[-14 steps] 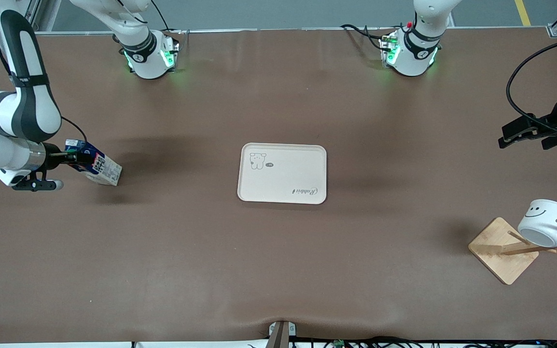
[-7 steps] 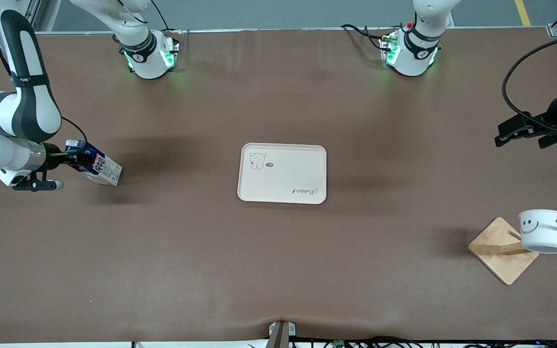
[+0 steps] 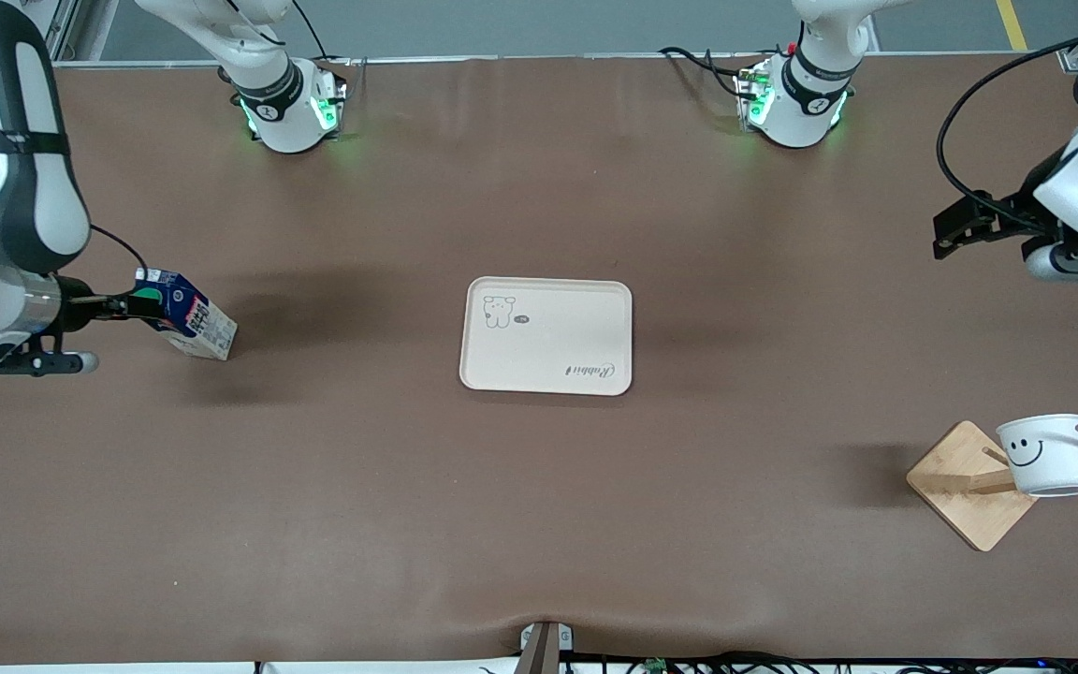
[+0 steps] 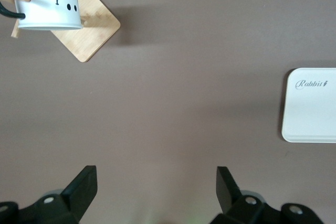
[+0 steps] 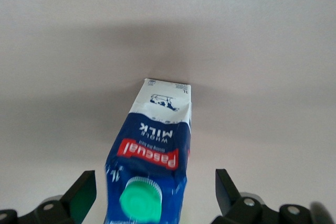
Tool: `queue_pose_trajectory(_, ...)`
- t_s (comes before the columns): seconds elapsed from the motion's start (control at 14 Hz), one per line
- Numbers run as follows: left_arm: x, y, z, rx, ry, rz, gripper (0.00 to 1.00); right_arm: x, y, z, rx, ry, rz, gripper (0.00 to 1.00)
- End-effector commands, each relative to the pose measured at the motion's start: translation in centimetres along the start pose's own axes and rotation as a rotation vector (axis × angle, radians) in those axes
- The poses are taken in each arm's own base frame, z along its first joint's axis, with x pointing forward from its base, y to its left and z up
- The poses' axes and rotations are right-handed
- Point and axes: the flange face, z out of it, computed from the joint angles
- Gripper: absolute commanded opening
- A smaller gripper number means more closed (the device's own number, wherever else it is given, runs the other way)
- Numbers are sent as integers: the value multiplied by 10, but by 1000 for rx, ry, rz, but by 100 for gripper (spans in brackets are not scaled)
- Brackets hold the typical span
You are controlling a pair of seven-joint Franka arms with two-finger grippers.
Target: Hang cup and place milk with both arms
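Observation:
The milk (image 3: pixel 202 328), a dark-blue carton with a green cap, stands on the table at the right arm's end. My right gripper (image 3: pixel 151 304) is open at its top. In the right wrist view the milk (image 5: pixel 157 145) sits between the spread fingers of the right gripper (image 5: pixel 155 192), with a gap on each side. The white smiley cup (image 3: pixel 1049 454) hangs by its black handle on a peg of the wooden rack (image 3: pixel 960 487). My left gripper (image 3: pixel 946 234) hangs open and empty above the table at the left arm's end. From the left wrist view the cup (image 4: pixel 50 1) is well away from the left gripper (image 4: pixel 156 187).
A cream tray (image 3: pixel 548 283) lies in the middle of the table, its corner showing as the tray (image 4: pixel 310 103) in the left wrist view. The rack's square base (image 4: pixel 89 40) sits near the table's edge at the left arm's end. Both arm bases glow green along the top.
The left gripper has drawn away from the rack toward the bases. The cup has swung and now hangs straighter on its peg. The right gripper has backed slightly off the milk's top.

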Motion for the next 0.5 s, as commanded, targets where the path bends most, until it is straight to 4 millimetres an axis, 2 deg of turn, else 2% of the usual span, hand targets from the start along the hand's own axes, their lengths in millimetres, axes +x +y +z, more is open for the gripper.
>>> queue_pose_trajectory(0.0, -21, 4, -2, 14, 20, -2, 100, 1, -2, -20, 12, -31, -9, 100)
queue_pose_trajectory(0.21, -24, 25, 0, 18, 7, 25, 100, 1, -2, -21, 11, -30, -11, 100)
queue_pose_trajectory(0.43, -26, 19, 2, 16, 2, 21, 100, 5, -8, -49, -15, 13, -15, 100)
